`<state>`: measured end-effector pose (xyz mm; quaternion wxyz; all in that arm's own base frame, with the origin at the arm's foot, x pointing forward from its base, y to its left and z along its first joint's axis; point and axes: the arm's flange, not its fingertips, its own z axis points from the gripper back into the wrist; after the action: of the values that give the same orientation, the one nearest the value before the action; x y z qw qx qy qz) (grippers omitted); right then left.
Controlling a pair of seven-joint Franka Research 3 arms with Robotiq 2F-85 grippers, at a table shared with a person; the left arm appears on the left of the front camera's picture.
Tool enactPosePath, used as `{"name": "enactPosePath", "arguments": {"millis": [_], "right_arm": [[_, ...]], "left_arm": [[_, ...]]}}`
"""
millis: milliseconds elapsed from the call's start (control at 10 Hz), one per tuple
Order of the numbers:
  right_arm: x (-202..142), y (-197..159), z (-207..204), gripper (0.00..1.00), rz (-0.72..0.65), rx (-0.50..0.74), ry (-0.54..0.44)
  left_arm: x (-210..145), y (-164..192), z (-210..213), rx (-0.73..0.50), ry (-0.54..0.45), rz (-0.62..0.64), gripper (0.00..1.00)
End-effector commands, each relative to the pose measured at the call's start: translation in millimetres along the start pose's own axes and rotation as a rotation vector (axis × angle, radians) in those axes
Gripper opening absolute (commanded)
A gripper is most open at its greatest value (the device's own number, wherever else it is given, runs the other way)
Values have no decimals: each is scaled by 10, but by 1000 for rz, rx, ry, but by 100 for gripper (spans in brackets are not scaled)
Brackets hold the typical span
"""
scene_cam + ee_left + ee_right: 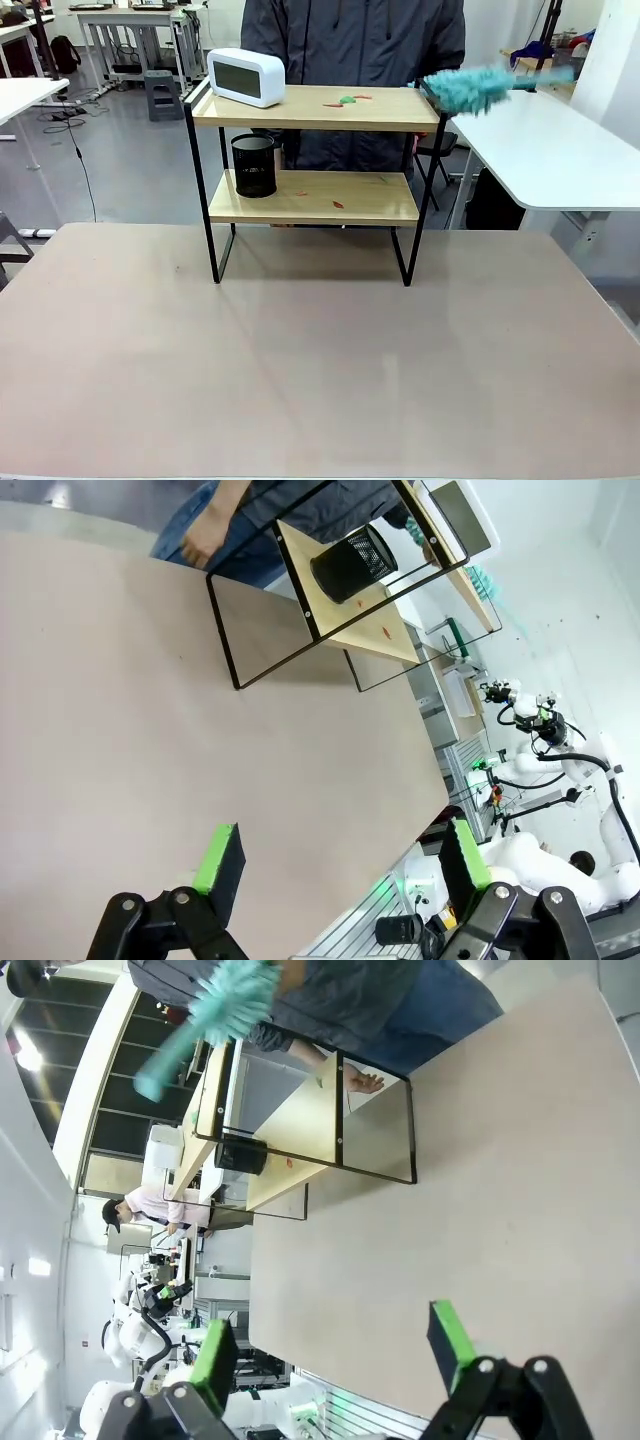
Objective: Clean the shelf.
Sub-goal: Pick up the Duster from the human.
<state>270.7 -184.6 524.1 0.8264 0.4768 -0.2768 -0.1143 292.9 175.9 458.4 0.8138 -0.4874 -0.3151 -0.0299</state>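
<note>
The shelf [310, 108] stands at the table's far side, two light boards in a thin black frame. Its top board carries a white clock [246, 76] at the left and green and red scraps [347, 99] near the middle. A black mesh cup [254, 165] and small red scraps [337, 204] lie on the lower board. A person behind the shelf holds a teal duster [470, 88] at the top board's right end. My left gripper [340, 855] is open above bare table, far from the shelf [350, 610]. My right gripper [332, 1342] is open too, well short of the shelf [300, 1130] and duster [225, 1005].
The brown tabletop [320, 360] stretches bare between me and the shelf. A white table [560, 150] stands behind on the right, another [25, 95] at the far left. The person's free hand [200, 545] hangs beside the shelf's end.
</note>
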Motion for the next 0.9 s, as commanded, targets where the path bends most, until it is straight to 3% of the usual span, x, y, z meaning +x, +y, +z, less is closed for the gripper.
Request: {"name": "enactPosePath", "arguments": {"millis": [0, 300, 500, 800], "right_arm": [[6, -31, -44, 100, 24, 28, -14], [-3, -32, 9, 100, -4, 10, -4], [480, 287, -484, 100, -160, 6, 127], [1377, 475, -1445, 100, -393, -25, 142]], "left_arm": [[24, 23, -31, -13, -11, -21, 100], [24, 23, -31, -13, -11, -21, 100], [24, 23, -31, -13, -11, -21, 100], [24, 23, -31, -13, -11, -21, 100]]}}
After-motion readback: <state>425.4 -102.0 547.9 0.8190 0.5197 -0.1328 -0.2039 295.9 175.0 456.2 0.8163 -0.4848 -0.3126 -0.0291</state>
